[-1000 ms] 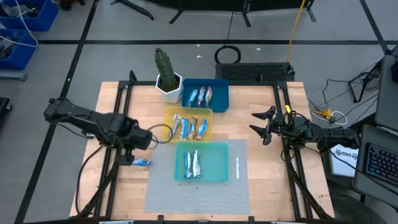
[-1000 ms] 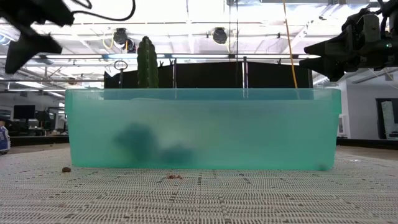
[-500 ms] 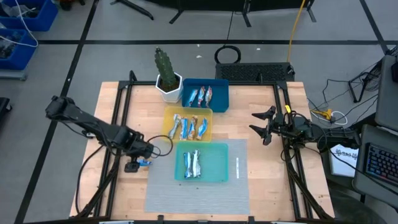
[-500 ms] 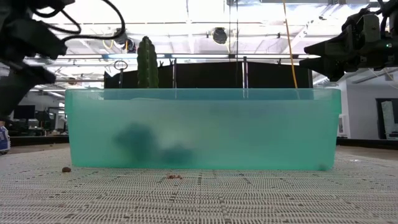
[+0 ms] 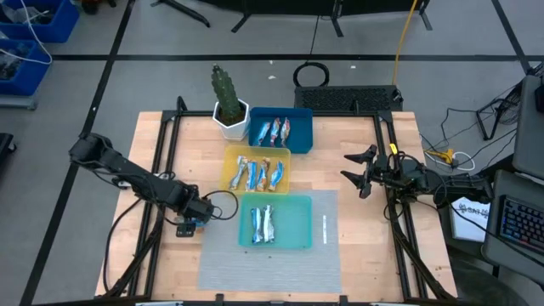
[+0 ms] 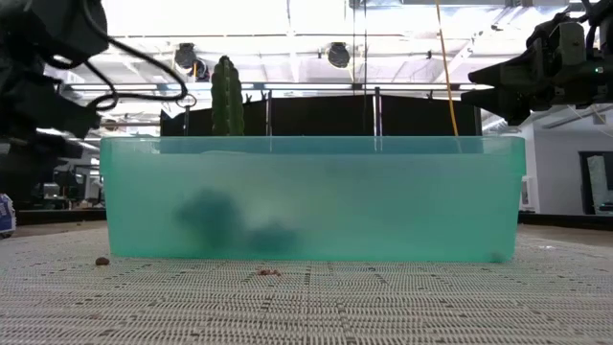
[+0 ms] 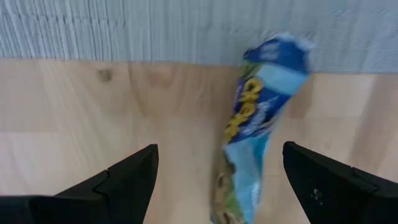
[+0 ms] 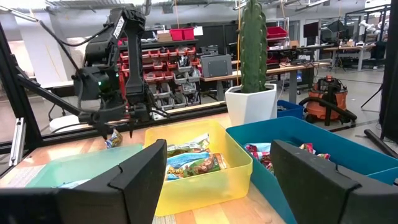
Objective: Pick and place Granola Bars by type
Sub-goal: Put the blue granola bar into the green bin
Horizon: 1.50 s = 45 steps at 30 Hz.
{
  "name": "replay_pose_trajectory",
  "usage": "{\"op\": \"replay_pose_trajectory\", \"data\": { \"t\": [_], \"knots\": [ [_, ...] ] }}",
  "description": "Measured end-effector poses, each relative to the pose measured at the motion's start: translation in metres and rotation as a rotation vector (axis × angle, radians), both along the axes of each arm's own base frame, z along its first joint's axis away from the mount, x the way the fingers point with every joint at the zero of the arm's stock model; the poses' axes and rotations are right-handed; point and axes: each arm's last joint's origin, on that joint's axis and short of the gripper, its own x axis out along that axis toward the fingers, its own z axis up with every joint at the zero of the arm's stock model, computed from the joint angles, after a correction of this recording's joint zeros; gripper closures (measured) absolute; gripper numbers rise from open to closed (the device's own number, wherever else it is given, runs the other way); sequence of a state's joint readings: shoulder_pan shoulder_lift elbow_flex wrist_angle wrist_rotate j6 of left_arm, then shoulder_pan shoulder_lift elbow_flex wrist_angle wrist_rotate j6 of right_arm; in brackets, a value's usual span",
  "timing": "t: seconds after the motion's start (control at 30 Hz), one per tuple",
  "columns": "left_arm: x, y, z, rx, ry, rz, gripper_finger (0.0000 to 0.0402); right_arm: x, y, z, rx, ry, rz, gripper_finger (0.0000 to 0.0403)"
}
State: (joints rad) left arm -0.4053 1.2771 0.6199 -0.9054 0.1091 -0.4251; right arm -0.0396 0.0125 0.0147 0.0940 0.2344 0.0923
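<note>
One blue-wrapped granola bar lies flat on the wooden table, its far end at the edge of the grey mat. It also shows in the high view, left of the teal tray. My left gripper is open and low over this bar, one finger on each side, touching nothing. In the high view my left gripper covers most of the bar. My right gripper is open and empty at the table's right side.
The blue tray, the yellow tray and the teal tray hold several bars each, in a row down the table's middle. A potted cactus stands at the far left. A slim white strip lies on the mat.
My left gripper has gone toward the table's near edge and down, coming over the blue bar beside the teal tray. The bar has stayed where it was.
</note>
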Motion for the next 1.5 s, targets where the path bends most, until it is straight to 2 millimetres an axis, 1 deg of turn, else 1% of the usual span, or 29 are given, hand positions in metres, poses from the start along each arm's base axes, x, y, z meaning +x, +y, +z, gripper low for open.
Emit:
{"op": "replay_pose_trajectory", "data": {
  "t": [0.27, 0.37, 0.43, 0.67, 0.97, 1.13, 1.23, 1.27, 1.33, 1.43, 1.5],
  "knots": [
    [0.0, -0.001, -0.013, 0.009, 0.011, -0.002, 0.0058, 0.0, 0.0, 0.0, 0.0, 0.0, 0.0, 0.0124],
    [0.0, -0.001, -0.015, 0.031, 0.014, 0.01, 0.0068, 0.0, 0.0, 0.0, 0.0, 0.0, 0.0, 0.0124],
    [0.0, -0.001, -0.015, 0.041, 0.003, 0.017, 0.0087, 0.0, 0.0, 0.0, 0.0, 0.0, 0.0, 0.0124],
    [0.002, -0.001, -0.015, 0.058, -0.021, 0.061, 0.0182, 0.0, 0.0, 0.0, 0.0, 0.0, 0.0, 0.0124],
    [0.004, -0.002, -0.015, 0.047, -0.032, 0.093, 0.0268, 0.0, 0.0, 0.0, 0.0, 0.0, 0.0, 0.0124],
    [0.004, -0.002, -0.015, 0.047, -0.028, 0.141, 0.0331, 0.0, 0.0, 0.0, 0.0, 0.0, 0.0, 0.0124],
    [0.007, -0.004, -0.01, 0.04, -0.037, 0.177, 0.0377, 0.0, 0.0, 0.0, 0.0, 0.0, 0.0, 0.0124],
    [0.008, -0.004, -0.007, 0.033, -0.052, 0.18, 0.0385, 0.0, 0.0, 0.0, 0.0, 0.0, 0.0, 0.0124],
    [0.013, -0.006, 0.002, 0.015, -0.086, 0.2, 0.0386, 0.0, 0.0, 0.0, 0.0, 0.0, 0.0, 0.0124],
    [0.019, -0.008, 0.015, -0.001, -0.135, 0.23, 0.0372, 0.0, 0.0, 0.0, 0.0, 0.0, 0.0, 0.0124],
    [0.022, -0.01, 0.025, -0.005, -0.156, 0.252, 0.0371, 0.0, 0.0, 0.0, 0.0, 0.0, 0.0, 0.0124]
  ]
}}
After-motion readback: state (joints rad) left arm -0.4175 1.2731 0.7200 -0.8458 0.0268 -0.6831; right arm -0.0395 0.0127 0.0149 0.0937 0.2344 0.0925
